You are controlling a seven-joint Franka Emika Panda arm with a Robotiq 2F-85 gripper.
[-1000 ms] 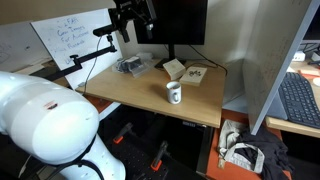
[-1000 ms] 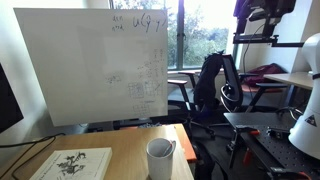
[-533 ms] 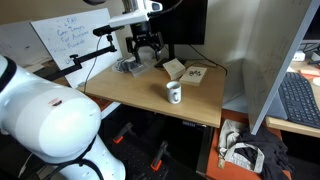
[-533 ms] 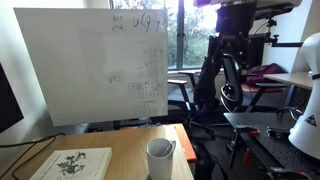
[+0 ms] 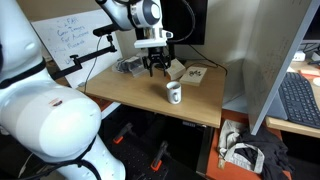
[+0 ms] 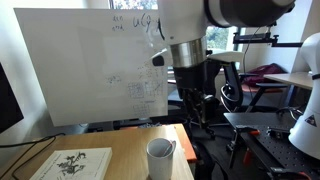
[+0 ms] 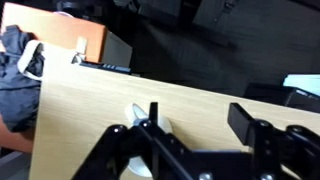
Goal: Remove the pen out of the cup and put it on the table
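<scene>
The pen was too small to make out in any view. The white cup stood upright on the light wood table, near its front edge, below the gripper and a little off to one side of it. The gripper hung above the table with its fingers pointing down, spread wide and holding nothing. Beyond the gripper lay flat box-like items. Beside the cup lay a printed booklet.
</scene>
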